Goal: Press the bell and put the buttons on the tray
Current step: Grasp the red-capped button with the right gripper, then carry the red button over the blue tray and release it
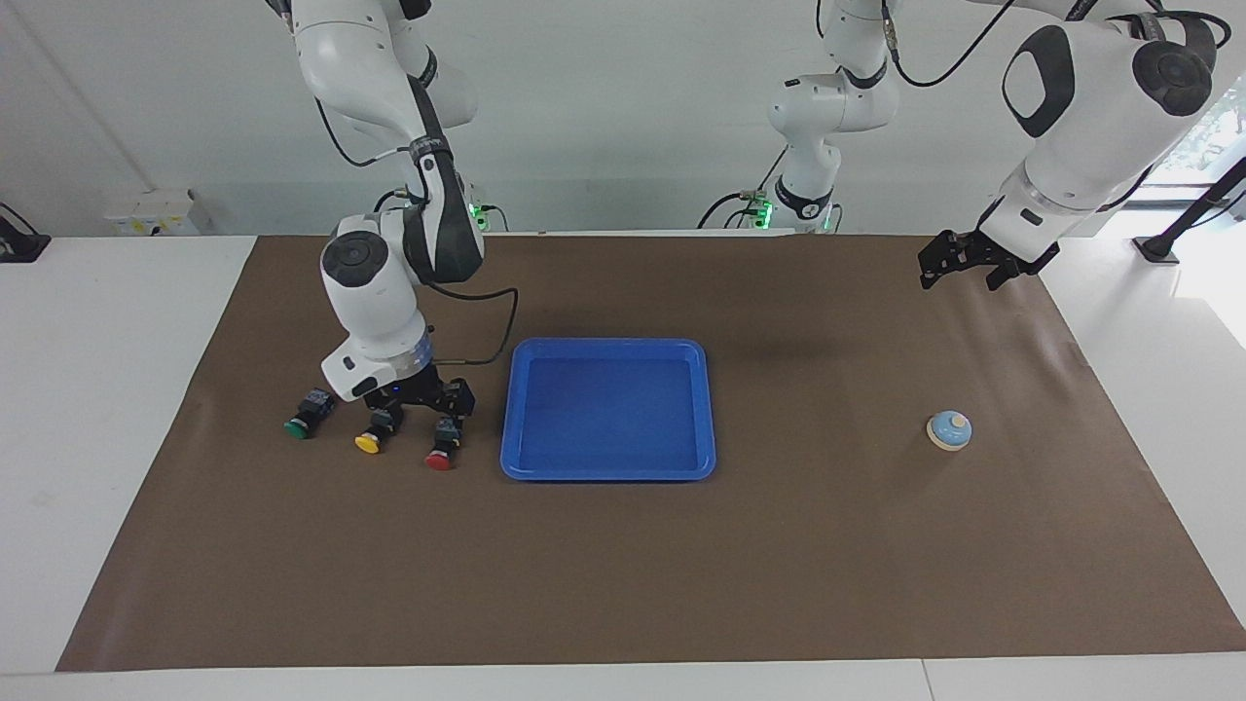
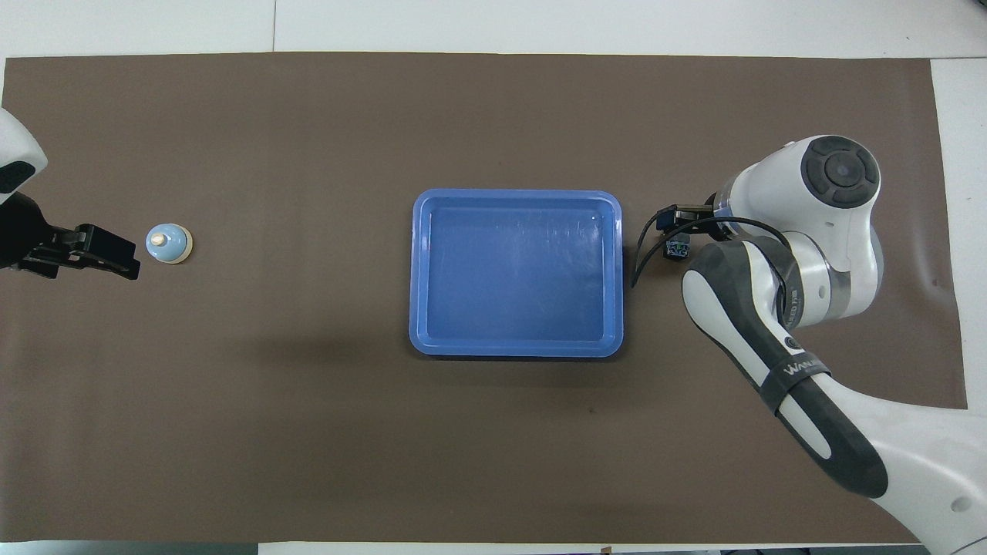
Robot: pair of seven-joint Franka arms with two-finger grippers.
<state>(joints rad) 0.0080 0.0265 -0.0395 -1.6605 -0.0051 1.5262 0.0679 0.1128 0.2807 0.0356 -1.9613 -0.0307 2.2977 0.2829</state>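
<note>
Three buttons lie in a row on the brown mat toward the right arm's end: green (image 1: 304, 416), yellow (image 1: 374, 434) and red (image 1: 442, 450). My right gripper (image 1: 419, 401) is open and low over the black bodies of the yellow and red buttons, holding nothing. In the overhead view the right arm hides the green and yellow buttons, and only the red button's body (image 2: 677, 248) shows. The blue tray (image 1: 608, 344) lies mid-mat with nothing in it. The light-blue bell (image 1: 949, 430) stands toward the left arm's end. My left gripper (image 1: 959, 273) hangs open above the mat, apart from the bell.
The brown mat (image 1: 623, 565) covers most of the white table. The tray's rim (image 2: 515, 195) lies right beside the red button. The right arm's cable (image 1: 492, 336) loops down close to the tray's corner.
</note>
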